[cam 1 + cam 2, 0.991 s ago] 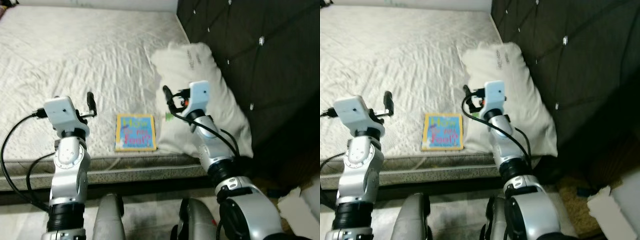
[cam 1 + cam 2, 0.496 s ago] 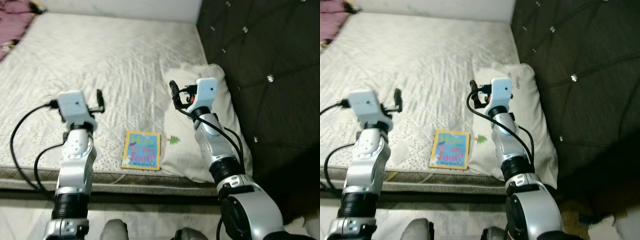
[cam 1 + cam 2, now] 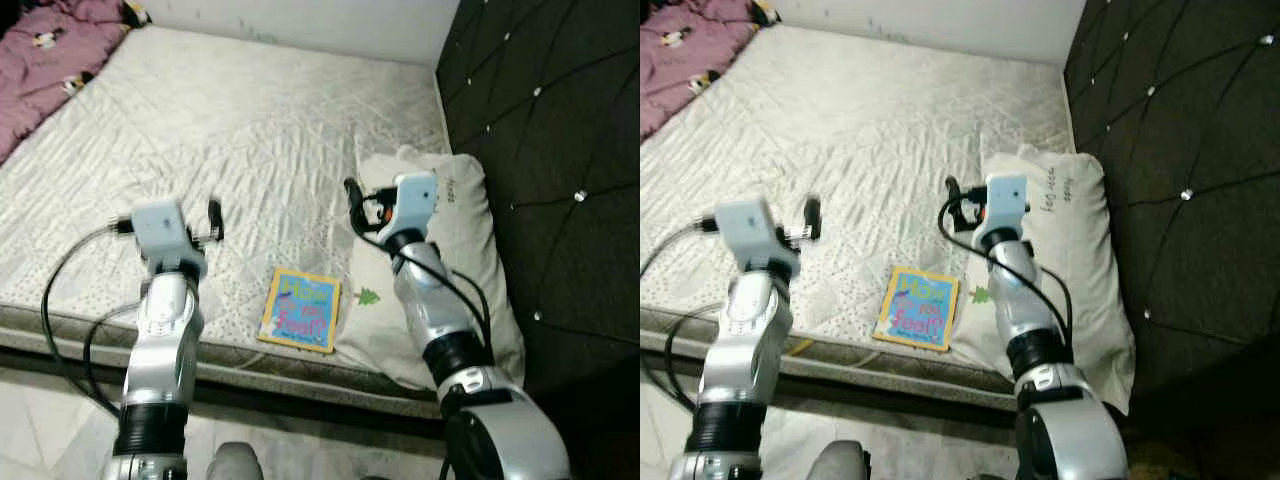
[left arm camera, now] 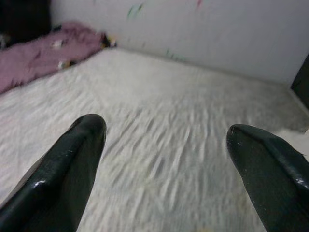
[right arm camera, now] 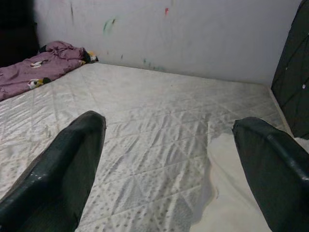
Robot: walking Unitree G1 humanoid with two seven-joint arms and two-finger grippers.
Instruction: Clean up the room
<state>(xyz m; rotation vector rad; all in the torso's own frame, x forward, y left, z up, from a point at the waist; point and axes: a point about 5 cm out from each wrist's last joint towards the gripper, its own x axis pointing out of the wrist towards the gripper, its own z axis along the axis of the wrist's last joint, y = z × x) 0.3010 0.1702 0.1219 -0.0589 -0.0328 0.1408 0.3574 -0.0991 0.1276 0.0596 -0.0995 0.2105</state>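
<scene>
From the left eye view, a thin, stiff, glossy book (image 3: 301, 309) lies flat near the mattress (image 3: 230, 130) edge, just beside the soft white pillow (image 3: 455, 270). It looks light; pinching its free edge should work best.

The right eye view shows a crumpled purple blanket (image 3: 685, 45) far off.

Left wrist view: the left hand (image 4: 164, 164) has fingers apart over quilted fabric.

Right wrist view: the right hand (image 5: 169, 164) is spread too, empty.

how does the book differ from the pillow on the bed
The book is flat, stiff and brightly coloured, yellow-edged with blue; the pillow is puffy, soft and white. The book is far smaller than the pillow. The book lies near the mattress edge; the pillow lies against the dark headboard. Both rest on the mattress, side by side.
</scene>
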